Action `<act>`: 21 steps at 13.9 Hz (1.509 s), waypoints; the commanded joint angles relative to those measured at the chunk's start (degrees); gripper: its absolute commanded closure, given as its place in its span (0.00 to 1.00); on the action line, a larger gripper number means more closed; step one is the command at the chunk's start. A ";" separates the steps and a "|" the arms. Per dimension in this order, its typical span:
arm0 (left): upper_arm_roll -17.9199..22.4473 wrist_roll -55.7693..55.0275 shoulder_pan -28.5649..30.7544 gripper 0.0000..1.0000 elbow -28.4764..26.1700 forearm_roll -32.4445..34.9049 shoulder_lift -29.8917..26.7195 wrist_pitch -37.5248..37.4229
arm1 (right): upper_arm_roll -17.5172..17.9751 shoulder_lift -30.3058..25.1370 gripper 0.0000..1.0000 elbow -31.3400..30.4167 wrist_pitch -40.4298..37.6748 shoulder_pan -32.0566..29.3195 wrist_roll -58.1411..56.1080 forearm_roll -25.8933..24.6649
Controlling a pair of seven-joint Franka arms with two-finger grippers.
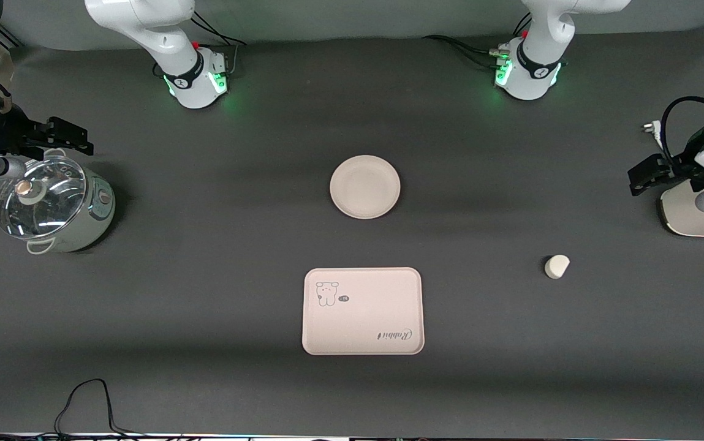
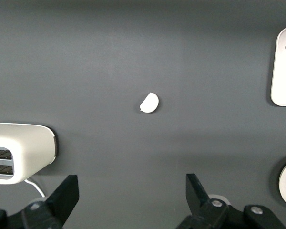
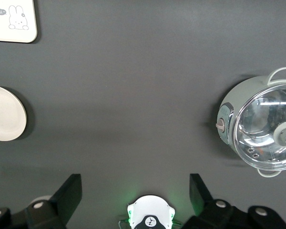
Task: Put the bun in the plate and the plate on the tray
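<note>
Looking down, I see the bun [image 1: 557, 266] lying alone on the dark table [image 1: 204, 306] toward the left arm's end, well apart from the empty plate [image 1: 365, 186] at mid-table. The bare tray [image 1: 363, 311] lies nearer the front camera than the plate. My left gripper [image 2: 129, 198] waits spread wide above a toaster [image 1: 695, 211]; my right gripper [image 3: 133, 198] waits spread wide above a lidded pot [image 1: 51, 205].
</note>
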 commanded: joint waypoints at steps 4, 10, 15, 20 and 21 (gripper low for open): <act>0.78 -0.05 -0.98 0.00 1.32 0.30 0.29 -3.10 | -0.28 0.76 0.00 0.12 -0.31 -0.05 0.28 0.65; 0.87 2.93 0.16 0.00 1.06 -0.14 0.73 -2.31 | -0.20 0.50 0.00 -0.23 -0.22 -0.05 0.28 1.00; 0.78 3.29 0.16 0.00 0.53 -0.14 1.96 -1.86 | -0.28 0.85 0.00 -0.32 -0.22 -0.05 0.11 0.91; 0.87 4.61 2.35 0.00 -7.70 -0.49 -4.16 -1.35 | -0.28 0.93 0.00 -0.40 -0.13 -0.05 -0.07 1.00; 0.87 4.78 2.62 0.00 -11.30 -0.75 -6.54 0.40 | -0.37 0.85 0.00 -1.10 -0.22 -0.05 -0.07 1.00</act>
